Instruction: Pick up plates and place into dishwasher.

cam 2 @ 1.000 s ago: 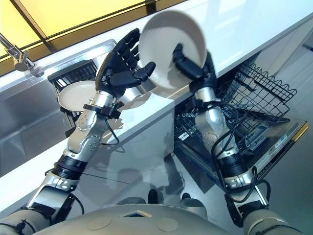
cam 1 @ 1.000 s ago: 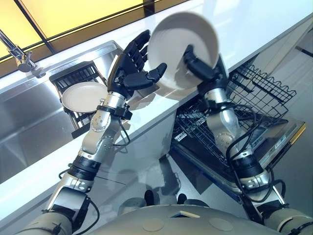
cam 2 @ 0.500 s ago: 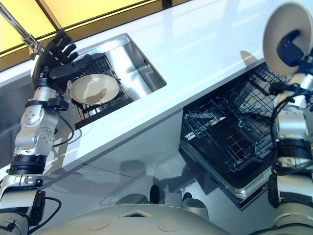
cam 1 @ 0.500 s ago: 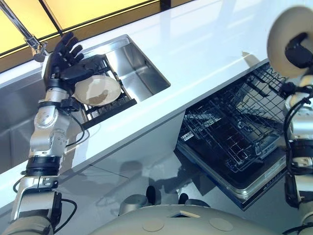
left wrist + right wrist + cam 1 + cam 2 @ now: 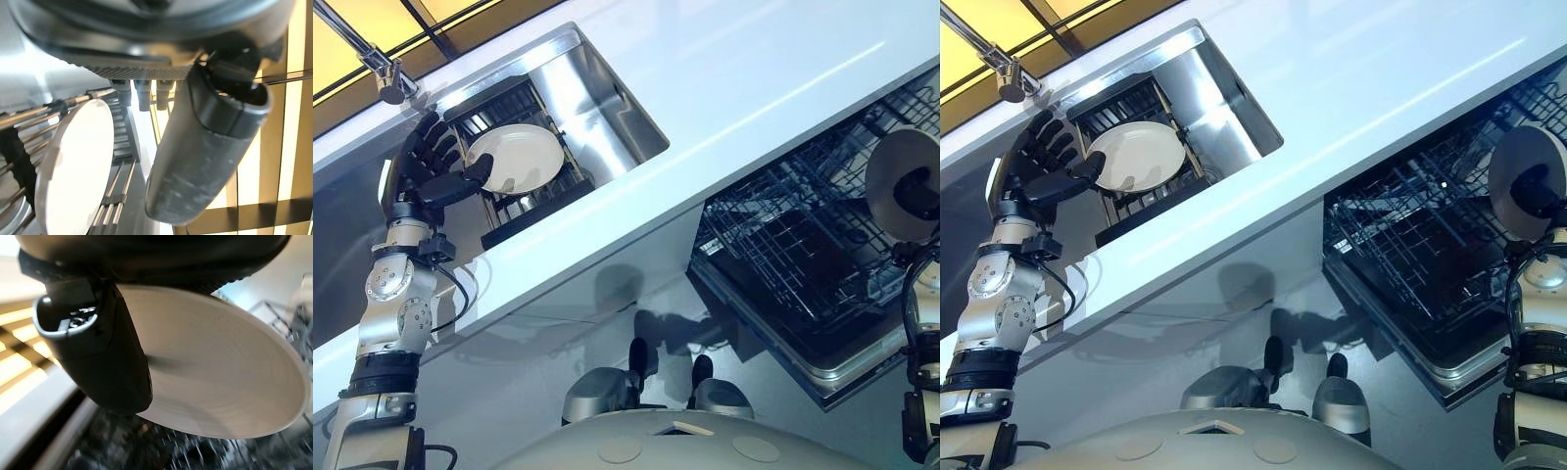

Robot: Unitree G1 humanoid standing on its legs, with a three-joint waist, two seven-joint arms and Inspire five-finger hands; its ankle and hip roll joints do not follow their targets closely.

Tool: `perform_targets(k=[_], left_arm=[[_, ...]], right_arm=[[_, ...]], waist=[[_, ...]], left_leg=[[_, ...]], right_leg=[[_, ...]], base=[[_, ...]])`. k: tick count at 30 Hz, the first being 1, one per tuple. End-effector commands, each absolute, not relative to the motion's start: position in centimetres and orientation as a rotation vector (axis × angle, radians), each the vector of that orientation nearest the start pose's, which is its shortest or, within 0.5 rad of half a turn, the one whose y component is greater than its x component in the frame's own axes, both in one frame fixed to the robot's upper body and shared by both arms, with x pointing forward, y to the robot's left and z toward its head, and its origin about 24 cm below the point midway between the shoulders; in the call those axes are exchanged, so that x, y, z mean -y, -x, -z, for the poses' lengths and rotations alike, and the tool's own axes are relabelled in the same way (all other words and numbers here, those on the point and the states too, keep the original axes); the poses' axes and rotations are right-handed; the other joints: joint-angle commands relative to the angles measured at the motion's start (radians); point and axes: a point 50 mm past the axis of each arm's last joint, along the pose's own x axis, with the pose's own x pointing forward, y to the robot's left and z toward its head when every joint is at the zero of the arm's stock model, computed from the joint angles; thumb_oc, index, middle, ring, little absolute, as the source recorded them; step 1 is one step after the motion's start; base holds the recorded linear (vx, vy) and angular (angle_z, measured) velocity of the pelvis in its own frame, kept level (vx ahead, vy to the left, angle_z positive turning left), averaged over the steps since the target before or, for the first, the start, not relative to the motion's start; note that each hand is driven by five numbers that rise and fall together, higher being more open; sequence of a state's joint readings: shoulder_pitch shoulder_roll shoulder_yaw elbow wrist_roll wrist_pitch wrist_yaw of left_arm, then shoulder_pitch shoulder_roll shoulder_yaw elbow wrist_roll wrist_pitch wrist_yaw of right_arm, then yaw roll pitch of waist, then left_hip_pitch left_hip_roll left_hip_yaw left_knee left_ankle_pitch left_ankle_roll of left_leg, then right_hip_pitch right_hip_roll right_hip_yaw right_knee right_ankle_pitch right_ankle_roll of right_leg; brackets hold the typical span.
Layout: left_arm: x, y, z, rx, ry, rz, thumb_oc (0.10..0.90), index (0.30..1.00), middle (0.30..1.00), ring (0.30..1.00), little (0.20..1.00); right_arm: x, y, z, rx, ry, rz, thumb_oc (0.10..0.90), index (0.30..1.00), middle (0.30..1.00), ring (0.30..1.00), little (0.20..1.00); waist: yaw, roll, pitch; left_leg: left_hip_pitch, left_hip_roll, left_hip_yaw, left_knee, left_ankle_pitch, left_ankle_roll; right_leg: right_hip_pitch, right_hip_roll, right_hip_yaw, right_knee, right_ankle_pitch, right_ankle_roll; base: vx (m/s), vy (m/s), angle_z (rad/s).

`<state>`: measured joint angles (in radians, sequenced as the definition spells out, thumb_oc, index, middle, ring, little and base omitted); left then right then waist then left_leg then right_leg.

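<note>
Change since one second back: you then had both hands on one plate over the counter. That plate has gone with the right arm to the dishwasher side, and the left arm has swung back to the sink. Judged meaning: handover done, loading step in hand, next pickup being lined up.

1. Right hand [image 5: 1536, 184], at 3 o'clock. Thumb and fingers curled on the held plate [image 5: 1518, 157], which stands nearly on edge over the open dishwasher rack [image 5: 1410, 264]. Not yet seated between the tines.

2. Counter [image 5: 783, 88], white, running between the rack and the sink.

3. Left hand [image 5: 435, 166], at 10 o'clock. Fingers spread and relaxed, holding nothing; thumb reaches just beside the rim of the second plate [image 5: 516, 159]. Contact cannot be confirmed.

4. Second plate lies in the dark sink rack [image 5: 533, 201].

5. Tap [image 5: 386, 83], farthest, at 11 o'clock.
</note>
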<state>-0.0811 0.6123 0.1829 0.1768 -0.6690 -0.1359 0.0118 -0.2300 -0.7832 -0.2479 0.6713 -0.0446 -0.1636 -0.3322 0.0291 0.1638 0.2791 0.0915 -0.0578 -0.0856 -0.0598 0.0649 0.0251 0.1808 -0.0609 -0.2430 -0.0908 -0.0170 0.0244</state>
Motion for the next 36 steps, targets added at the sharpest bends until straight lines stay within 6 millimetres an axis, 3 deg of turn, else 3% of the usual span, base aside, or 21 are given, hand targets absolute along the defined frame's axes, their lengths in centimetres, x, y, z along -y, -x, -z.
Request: perform_targets(k=[1, 7, 8, 9, 10, 22, 31, 36], left_arm=[[-34.5, -24.7, -16.1, 0.47, 0.029, -0.349, 0.8, 0.9, 0.9, 0.9, 0.9], [-34.8, -25.0, -16.8, 0.521, 0.098, -0.368, 0.8, 0.9, 0.9, 0.9, 0.9], [-34.6, -25.1, -17.2, 0.538, 0.105, -0.36, 0.8, 0.9, 0.9, 0.9, 0.9], [-34.6, -25.2, -17.5, 0.553, 0.111, -0.356, 0.8, 0.9, 0.9, 0.9, 0.9], [-34.5, -25.3, -17.7, 0.564, 0.106, -0.356, 0.8, 0.9, 0.9, 0.9, 0.9], [-34.0, -25.6, -19.8, 0.648, 0.102, -0.343, 0.8, 0.9, 0.9, 0.9, 0.9], [-34.4, -25.2, -19.4, 0.65, 0.107, -0.342, 0.8, 0.9, 0.9, 0.9, 0.9], [-34.4, -25.2, -19.0, 0.636, 0.096, -0.334, 0.8, 0.9, 0.9, 0.9, 0.9]], right_arm=[[41.6, -25.1, -20.2, 0.248, 0.989, 0.72, 0.1, 0.3, 0.3, 0.3, 0.2], [41.6, -27.0, -20.8, 0.085, 1.043, 0.682, 0.1, 0.3, 0.3, 0.3, 0.2], [41.9, -27.2, -20.7, 0.038, 1.045, 0.691, 0.235, 0.415, 0.415, 0.415, 0.335], [42.1, -27.5, -20.7, -0.009, 1.046, 0.7, 0.465, 0.613, 0.613, 0.613, 0.565], [42.1, -27.8, -20.8, -0.031, 1.06, 0.701, 0.8, 0.9, 0.9, 0.9, 0.9], [42.6, -28.2, -19.6, -0.132, 1.014, 0.75, 0.8, 0.9, 0.9, 0.9, 0.9], [41.5, -28.2, -18.2, -0.059, 0.895, 0.746, 0.8, 0.9, 0.9, 0.9, 0.9], [40.3, -28.5, -18.4, 0.061, 0.725, 0.726, 0.8, 0.9, 0.9, 0.9, 0.9]], waist=[[0.022, 0.006, -0.087], [0.03, 0.02, -0.04], [0.034, 0.019, -0.03], [0.037, 0.018, -0.021], [0.038, 0.018, -0.016], [0.052, -0.015, 0.019], [0.051, -0.05, 0.007], [0.049, -0.064, -0.015]], left_leg=[[-0.061, 0.032, 0.005, 0.108, -0.081, -0.099], [-0.119, 0.03, 0.002, 0.124, -0.07, -0.109], [-0.13, 0.029, 0.002, 0.127, -0.069, -0.109], [-0.14, 0.029, 0.003, 0.131, -0.067, -0.109], [-0.148, 0.029, 0.004, 0.134, -0.067, -0.109], [-0.174, 0.023, -0.013, 0.156, -0.069, -0.095], [-0.146, 0.016, -0.006, 0.143, -0.083, -0.077], [-0.12, 0.013, 0.003, 0.122, -0.088, -0.066]], right_leg=[[-0.154, 0.02, -0.019, 0.376, -0.259, -0.065], [-0.214, 0.009, -0.026, 0.415, -0.276, -0.076], [-0.225, 0.009, -0.026, 0.419, -0.277, -0.077], [-0.235, 0.009, -0.026, 0.424, -0.277, -0.078], [-0.244, 0.008, -0.026, 0.428, -0.277, -0.079], [-0.261, 0.018, -0.013, 0.42, -0.248, -0.074], [-0.226, 0.022, 0.002, 0.368, -0.22, -0.057], [-0.202, 0.019, 0.002, 0.345, -0.21, -0.048]], base=[[0.0, -0.023, 0.08], [-0.11, -0.021, 0.08], [-0.18, -0.042, 0.02], [-0.16, -0.035, 0.05], [-0.16, -0.03, 0.05], [-0.08, -0.018, 0.09], [-0.03, 0.042, 0.01], [-0.02, 0.081, -0.01]])
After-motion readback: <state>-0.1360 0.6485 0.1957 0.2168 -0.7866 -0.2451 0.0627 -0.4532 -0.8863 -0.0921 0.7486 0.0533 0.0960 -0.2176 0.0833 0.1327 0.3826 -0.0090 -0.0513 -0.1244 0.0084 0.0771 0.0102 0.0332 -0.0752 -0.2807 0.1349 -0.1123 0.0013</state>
